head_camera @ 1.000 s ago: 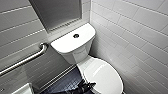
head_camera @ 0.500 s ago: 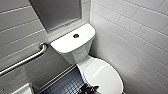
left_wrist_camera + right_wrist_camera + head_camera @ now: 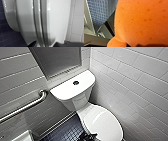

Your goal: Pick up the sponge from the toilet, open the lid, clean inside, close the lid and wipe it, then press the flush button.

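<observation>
The sponge is soft, light and squashy. It sits right up against the right wrist camera, so I think the right claw is clamped on it. A gentle squeeze round its middle should hold it.

The lid is down. It looks smooth, stiff and slippery, and not heavy. The best place to take hold is its front edge, far from the hinge. The left claw is there, its two dark tips apart with the lid's edge between them.

From the lid, the tank stands at 11 o'clock with the button on top. The tiled wall is close at 3 o'clock. The bar is at 9 o'clock, well apart. The dark floor is at 8 o'clock. A raised lid would lean on the tank.
</observation>
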Available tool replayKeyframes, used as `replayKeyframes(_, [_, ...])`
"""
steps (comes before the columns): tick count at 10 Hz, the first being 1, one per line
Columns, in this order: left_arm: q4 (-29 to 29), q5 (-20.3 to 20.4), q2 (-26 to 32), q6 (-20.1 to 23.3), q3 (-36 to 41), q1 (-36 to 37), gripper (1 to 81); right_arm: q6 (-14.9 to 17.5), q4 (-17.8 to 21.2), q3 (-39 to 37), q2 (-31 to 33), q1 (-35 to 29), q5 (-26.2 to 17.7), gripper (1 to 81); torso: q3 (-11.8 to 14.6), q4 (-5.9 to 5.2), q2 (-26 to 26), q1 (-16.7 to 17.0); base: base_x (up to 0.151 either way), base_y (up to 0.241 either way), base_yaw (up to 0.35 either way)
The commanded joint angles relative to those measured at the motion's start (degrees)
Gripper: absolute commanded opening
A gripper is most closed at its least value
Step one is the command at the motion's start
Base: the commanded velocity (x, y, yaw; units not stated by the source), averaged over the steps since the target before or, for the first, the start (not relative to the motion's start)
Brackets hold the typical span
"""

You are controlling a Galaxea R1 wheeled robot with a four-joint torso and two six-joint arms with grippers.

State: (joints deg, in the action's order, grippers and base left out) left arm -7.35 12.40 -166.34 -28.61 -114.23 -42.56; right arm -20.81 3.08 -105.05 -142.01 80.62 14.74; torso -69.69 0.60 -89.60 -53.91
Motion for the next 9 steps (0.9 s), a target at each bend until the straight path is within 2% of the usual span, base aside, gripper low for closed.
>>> replayKeyframes(1, [0.1,-1.8,-1.3,-1.2,-0.3,5.3,81.1,0.0,-1.0,1.0,1.6,0.6,-4.3,1.0,0.0,0.0,0.0,0.0,0.0,0.0,0.0])
replayKeyframes(3, [0.3,-1.9,-3.0,-1.2,-3.3,5.4,81.1,-0.1,-0.9,0.7,1.6,0.6,-4.3,1.0,0.0,0.0,0.0,0.0,0.0,0.0,0.0])
replayKeyframes(9, [0.1,-1.8,2.8,-1.2,8.5,6.4,81.1,-0.1,-1.0,0.6,0.8,-0.1,-4.5,1.0,0.0,0.0,0.0,0.0,0.0,0.0,0.0])
